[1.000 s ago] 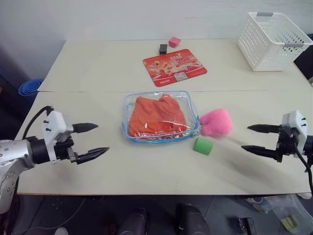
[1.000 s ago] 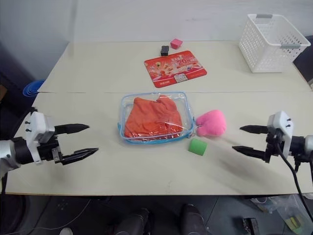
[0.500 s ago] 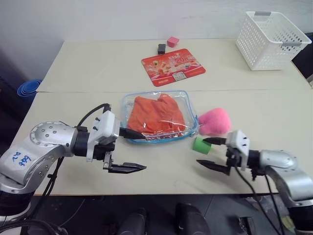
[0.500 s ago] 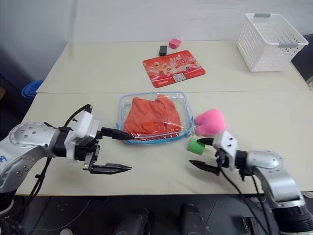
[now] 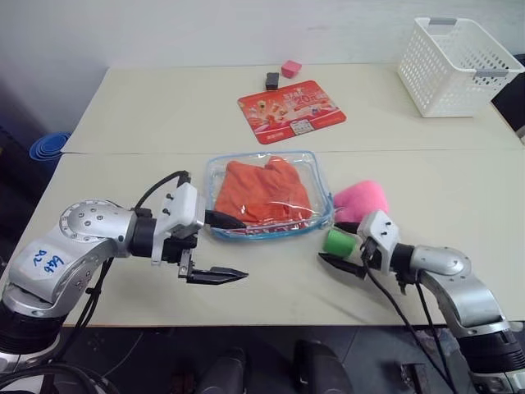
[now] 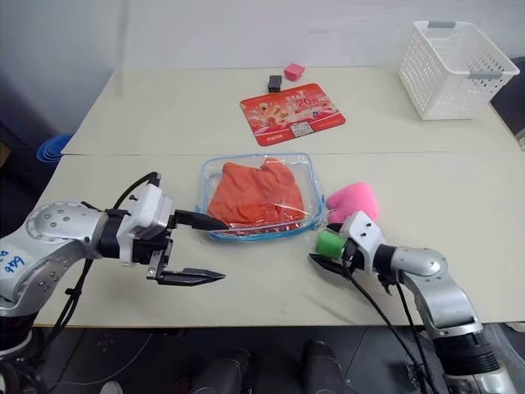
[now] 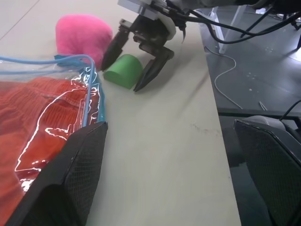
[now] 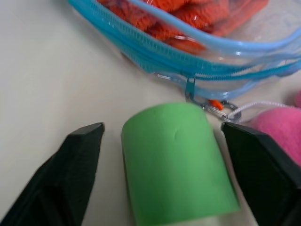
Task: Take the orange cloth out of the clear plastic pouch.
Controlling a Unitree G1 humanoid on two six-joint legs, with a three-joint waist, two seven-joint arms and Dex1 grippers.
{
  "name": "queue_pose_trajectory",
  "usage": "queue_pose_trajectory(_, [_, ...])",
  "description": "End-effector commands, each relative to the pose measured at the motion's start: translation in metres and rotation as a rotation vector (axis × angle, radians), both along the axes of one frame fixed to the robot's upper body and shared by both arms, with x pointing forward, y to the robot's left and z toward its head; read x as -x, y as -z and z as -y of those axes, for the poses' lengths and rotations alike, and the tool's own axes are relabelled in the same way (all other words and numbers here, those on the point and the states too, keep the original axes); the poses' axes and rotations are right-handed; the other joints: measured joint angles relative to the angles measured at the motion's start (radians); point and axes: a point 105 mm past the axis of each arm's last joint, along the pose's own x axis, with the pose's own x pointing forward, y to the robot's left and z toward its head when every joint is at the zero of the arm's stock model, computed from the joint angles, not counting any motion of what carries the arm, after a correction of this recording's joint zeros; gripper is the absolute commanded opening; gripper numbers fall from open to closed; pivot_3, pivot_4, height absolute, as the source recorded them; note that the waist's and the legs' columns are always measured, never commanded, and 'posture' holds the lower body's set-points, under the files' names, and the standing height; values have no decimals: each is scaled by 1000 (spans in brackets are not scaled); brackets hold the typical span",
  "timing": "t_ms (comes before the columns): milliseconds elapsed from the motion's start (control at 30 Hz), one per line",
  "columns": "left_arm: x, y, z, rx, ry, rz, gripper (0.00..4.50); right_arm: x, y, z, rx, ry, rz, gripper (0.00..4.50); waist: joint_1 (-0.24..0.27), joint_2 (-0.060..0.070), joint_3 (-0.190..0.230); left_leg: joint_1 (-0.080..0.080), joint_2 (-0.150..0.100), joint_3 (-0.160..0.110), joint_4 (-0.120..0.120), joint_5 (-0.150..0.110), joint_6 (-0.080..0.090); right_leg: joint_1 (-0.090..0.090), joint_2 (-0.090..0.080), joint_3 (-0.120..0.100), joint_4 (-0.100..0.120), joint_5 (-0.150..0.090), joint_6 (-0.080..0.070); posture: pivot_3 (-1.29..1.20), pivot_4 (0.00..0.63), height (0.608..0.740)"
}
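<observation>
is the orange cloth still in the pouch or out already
In. The orange cloth lies bunched inside the clear plastic pouch, within its blue edging; none of it sticks out.

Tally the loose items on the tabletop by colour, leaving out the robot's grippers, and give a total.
Orange: 1, the orange cloth
Clear: 1, the clear plastic pouch
Pink: 2, plush, small block
Green: 1, cylinder
Red: 1, printed card
Black: 1, small block
White: 1, lattice basket
Total: 8

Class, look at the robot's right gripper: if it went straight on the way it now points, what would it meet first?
The right gripper would meet the green cylinder first: it lies between the open fingers, apparently untouched. Just beyond lie the clear plastic pouch and its zipper pull.
</observation>
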Motion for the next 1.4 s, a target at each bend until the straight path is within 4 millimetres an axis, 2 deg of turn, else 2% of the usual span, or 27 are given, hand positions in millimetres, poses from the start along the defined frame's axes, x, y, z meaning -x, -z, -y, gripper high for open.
queue_pose_trajectory(33, [0,-6,1,8,17,44,4500,2,-4,5,13,-4,15,2914,0,0,0,0,0,0,0,0,0,0,0,0,0,0,0,0,150,740])
queue_pose_trajectory(133, [-2,-6,2,9,17,51,4500,3,-5,7,15,0,16,1996,0,0,0,0,0,0,0,0,0,0,0,0,0,0,0,0,150,740])
queue_pose_trajectory(200, [-3,-7,3,14,25,55,4500,6,-11,9,15,-2,25,1649,0,0,0,0,0,0,0,0,0,0,0,0,0,0,0,0,150,740])
queue_pose_trajectory(300, [-5,-9,8,30,41,58,4500,11,-22,14,-17,1,26,1569,6,0,0,0,0,0,0,0,0,0,0,0,0,0,0,0,150,740])
queue_pose_trajectory(367, [-6,-10,12,43,57,64,4500,11,-29,30,-26,53,34,1569,10,0,0,0,0,0,0,0,0,0,0,0,0,0,0,0,150,740])
queue_pose_trajectory(500, [-11,-16,26,90,94,83,4500,3,-43,93,3,283,65,1569,13,0,0,-1,-2,0,1,0,1,0,-1,0,0,0,0,0,150,740])
queue_pose_trajectory(633, [-15,-23,43,133,150,104,4500,-8,-50,188,86,666,124,1569,12,-1,0,0,-3,0,1,1,2,1,-2,0,0,0,1,0,150,740])
queue_pose_trajectory(733, [-18,-27,51,149,171,116,4500,-13,-44,226,92,864,123,1569,4,-1,0,0,-3,1,0,1,2,0,-1,0,1,0,1,0,150,740])
queue_pose_trajectory(833, [-21,-29,56,157,185,127,4500,-19,-34,248,73,1011,123,1569,-9,-1,0,0,-2,3,0,2,1,-1,0,1,2,0,1,0,150,740])
queue_pose_trajectory(933, [-21,-29,57,153,188,130,4500,-23,-24,259,61,1100,105,1569,-20,-1,0,0,-2,3,0,2,1,-1,0,3,3,0,1,0,150,740])
queue_pose_trajectory(1067, [-19,-27,55,139,189,134,4500,-26,-20,259,11,1104,79,2758,-19,-1,0,1,-1,5,1,2,1,-1,1,4,3,0,1,0,150,740])
queue_pose_trajectory(1167, [-18,-28,54,142,184,133,4500,-26,-26,252,27,1048,89,3907,-20,-1,0,1,-1,5,1,2,1,-1,1,5,3,0,1,0,150,740])
queue_pose_trajectory(1233, [-18,-28,52,142,176,132,4500,-25,-37,249,39,1008,116,4471,-20,-1,0,1,-1,5,1,2,1,-1,1,5,3,0,1,0,150,740])
queue_pose_trajectory(1333, [-21,-25,48,127,144,148,4500,-28,-66,235,36,908,193,4471,-20,-1,0,1,0,5,1,2,1,-1,2,5,3,0,1,0,150,740])
queue_pose_trajectory(1400, [-25,-22,42,108,103,166,4500,-31,-90,214,29,782,255,4471,-20,0,0,1,0,6,1,2,1,-2,1,6,3,0,1,0,150,740])
